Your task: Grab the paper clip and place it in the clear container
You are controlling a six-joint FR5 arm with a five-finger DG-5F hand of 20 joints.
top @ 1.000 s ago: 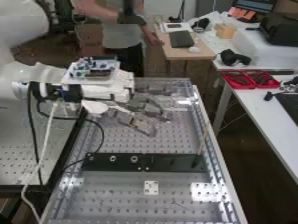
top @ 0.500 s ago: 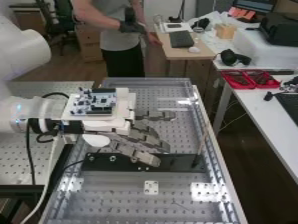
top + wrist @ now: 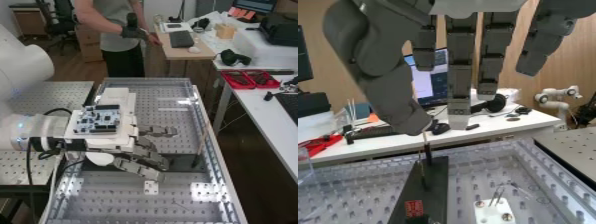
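In the high view, the hand (image 3: 149, 155) is over the middle of the perforated bench, by the dark bar. Its fingers are extended and hold nothing, and in the wrist view the hand (image 3: 459, 75) hangs with long straight fingers. A thin wire-like piece, perhaps the paper clip (image 3: 177, 204), lies on the bench nearer the high camera than the small white plate. Thin metal wire (image 3: 519, 187) shows beside that plate in the wrist view. At the bench's far end stands what looks like the clear container (image 3: 181, 86); its clear wall (image 3: 303, 167) also appears in the wrist view.
A dark bar (image 3: 186, 162) lies across the bench, with a thin upright stick (image 3: 202, 140) at one end. The white plate (image 3: 151, 187) lies nearer the high camera. Metal rails (image 3: 223, 175) edge the bench, and a side table holds red trays (image 3: 249, 79).
The arm and hand have moved from the bench's far part towards its near end in the high view, passing over the dark bar. The fingers remain extended.
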